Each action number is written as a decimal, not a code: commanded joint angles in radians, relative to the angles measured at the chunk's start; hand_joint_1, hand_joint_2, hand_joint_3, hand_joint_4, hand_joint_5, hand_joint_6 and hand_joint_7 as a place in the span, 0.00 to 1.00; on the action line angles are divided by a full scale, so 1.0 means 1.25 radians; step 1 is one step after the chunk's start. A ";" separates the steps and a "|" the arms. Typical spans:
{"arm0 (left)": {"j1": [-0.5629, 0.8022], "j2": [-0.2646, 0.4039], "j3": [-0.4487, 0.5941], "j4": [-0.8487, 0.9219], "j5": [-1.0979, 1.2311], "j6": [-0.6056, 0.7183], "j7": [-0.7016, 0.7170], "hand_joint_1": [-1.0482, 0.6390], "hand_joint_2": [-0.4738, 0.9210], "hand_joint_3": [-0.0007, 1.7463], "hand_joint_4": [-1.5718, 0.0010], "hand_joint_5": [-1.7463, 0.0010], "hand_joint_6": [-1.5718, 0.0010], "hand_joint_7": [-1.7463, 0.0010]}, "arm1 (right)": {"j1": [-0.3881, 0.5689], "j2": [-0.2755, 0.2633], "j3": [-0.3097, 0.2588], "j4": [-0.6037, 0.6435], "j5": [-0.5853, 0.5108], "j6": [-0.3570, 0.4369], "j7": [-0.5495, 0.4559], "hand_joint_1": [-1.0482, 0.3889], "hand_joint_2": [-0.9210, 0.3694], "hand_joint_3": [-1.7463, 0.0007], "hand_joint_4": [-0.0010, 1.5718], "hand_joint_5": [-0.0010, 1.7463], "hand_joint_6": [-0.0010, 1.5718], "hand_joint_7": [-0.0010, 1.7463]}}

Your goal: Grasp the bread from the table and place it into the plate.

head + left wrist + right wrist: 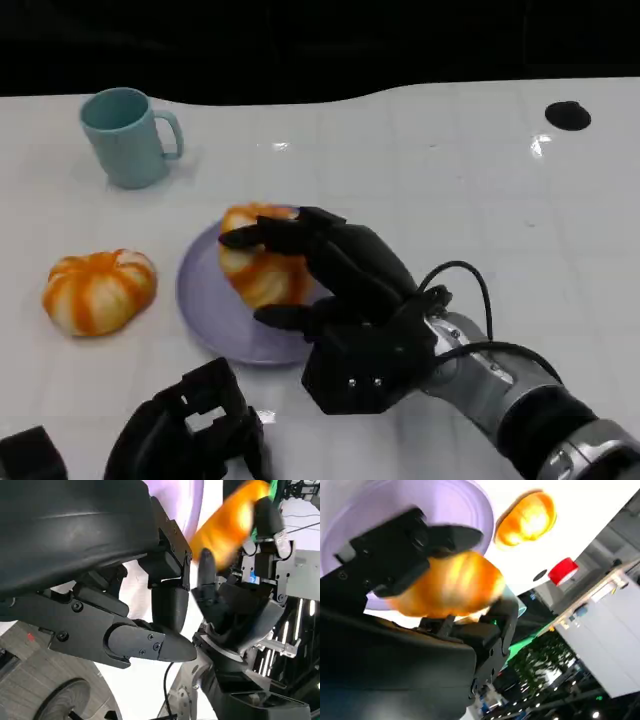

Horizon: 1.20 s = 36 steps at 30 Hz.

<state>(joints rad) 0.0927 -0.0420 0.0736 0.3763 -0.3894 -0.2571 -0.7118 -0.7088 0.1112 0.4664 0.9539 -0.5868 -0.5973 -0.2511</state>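
An orange-and-white striped bread (pixel 262 275) is over the lilac plate (pixel 205 300), and my right hand (pixel 350 290) is letting it go, with fingers on its far side and thumb on its near side. Whether the bread touches the plate I cannot tell. The right wrist view has the same bread (pixel 450 585) between the black fingers (pixel 410 545), in front of the plate (pixel 445 505). My left hand (pixel 190 430) hovers at the table's near edge, holding nothing, fingers closed. From the left wrist view, the left hand (pixel 150 640) faces the right hand (pixel 235 610) and the bread (pixel 230 520).
A second striped bread (pixel 98 290) lies on the white table left of the plate; it is also in the right wrist view (pixel 526 519). A teal mug (pixel 128 136) stands at the back left. A small black disc (pixel 567 115) sits at the far right.
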 commanded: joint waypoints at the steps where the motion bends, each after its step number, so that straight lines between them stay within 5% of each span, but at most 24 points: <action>1: 0.000 0.008 0.000 0.004 0.003 -0.011 0.002 0.24 1.00 0.14 0.47 0.00 0.54 0.11 | 0.016 -0.024 -0.003 -0.046 0.017 0.017 0.053 0.28 0.00 0.90 0.00 0.17 0.12 0.03; 18: 0.002 0.009 -0.002 -0.005 0.008 -0.005 0.011 0.24 1.00 0.14 0.47 0.00 0.54 0.10 | 0.064 -0.055 -0.006 -0.150 0.016 0.056 0.105 0.27 0.00 0.90 0.00 0.19 0.13 0.02; 32: 0.003 0.004 -0.001 -0.004 -0.005 -0.003 -0.001 0.24 1.00 0.13 0.47 0.00 0.55 0.11 | 0.170 -0.139 -0.019 -0.315 0.028 0.042 0.128 0.32 0.00 0.92 0.00 0.29 0.15 0.03; 36: 0.000 0.004 0.000 0.000 -0.003 -0.006 0.003 0.24 1.00 0.14 0.48 0.00 0.55 0.10 | 0.210 -0.180 -0.037 -0.359 0.023 0.011 0.106 0.43 0.00 0.95 0.02 0.35 0.21 0.04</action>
<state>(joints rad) 0.0929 -0.0470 0.0712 0.3766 -0.3905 -0.2593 -0.7081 -0.4749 -0.0725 0.4422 0.5464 -0.5638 -0.5524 -0.0965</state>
